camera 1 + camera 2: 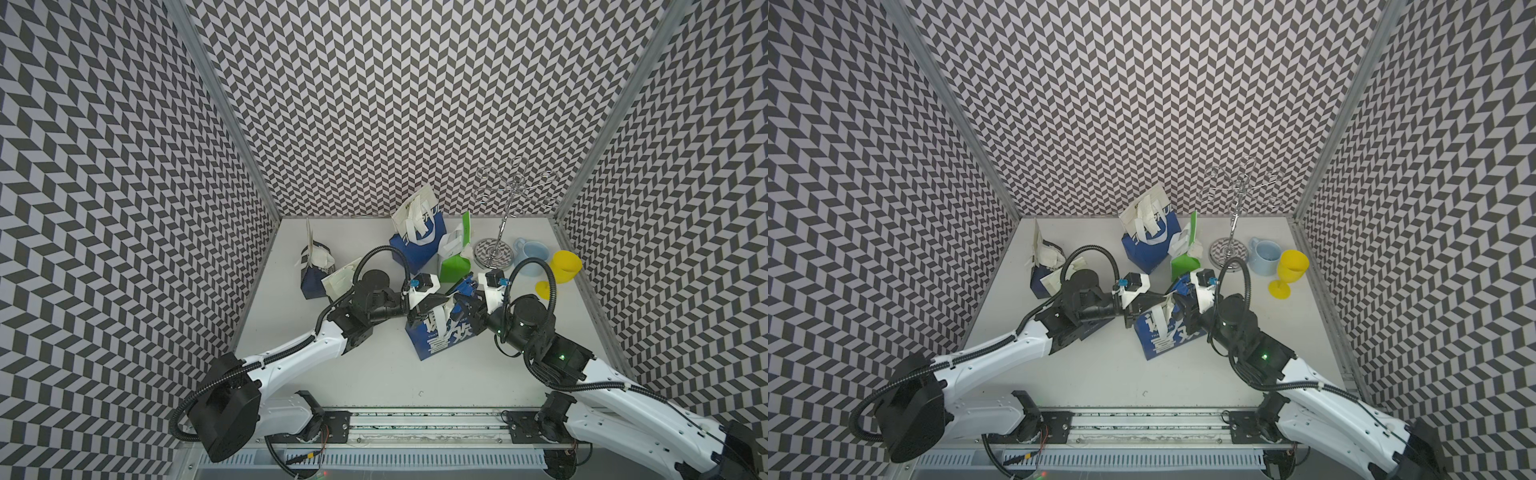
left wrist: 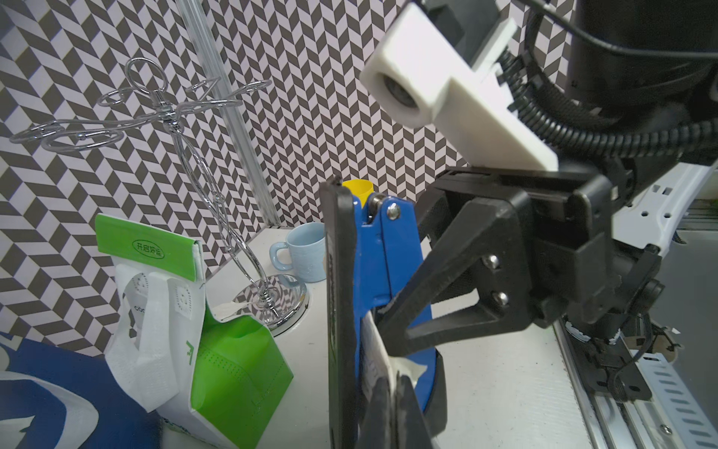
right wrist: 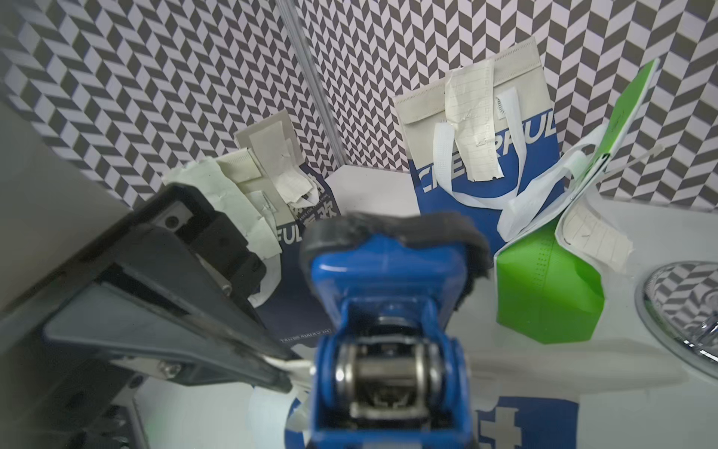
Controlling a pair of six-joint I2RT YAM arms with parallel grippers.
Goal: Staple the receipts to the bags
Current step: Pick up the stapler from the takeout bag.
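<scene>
The left gripper (image 1: 444, 300) is pinched fully shut on the receipt (image 2: 371, 346) at the front blue bag (image 1: 444, 343) between both arms; the right gripper (image 1: 464, 301) clasps the stapler (image 3: 388, 280); better to press firmly, paper deep inside

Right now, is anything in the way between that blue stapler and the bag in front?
Nothing visible stands between them. The right fingers hold the blue stapler right at the receipt, and the left fingers pinch that receipt at the top of the near blue bag.
</scene>
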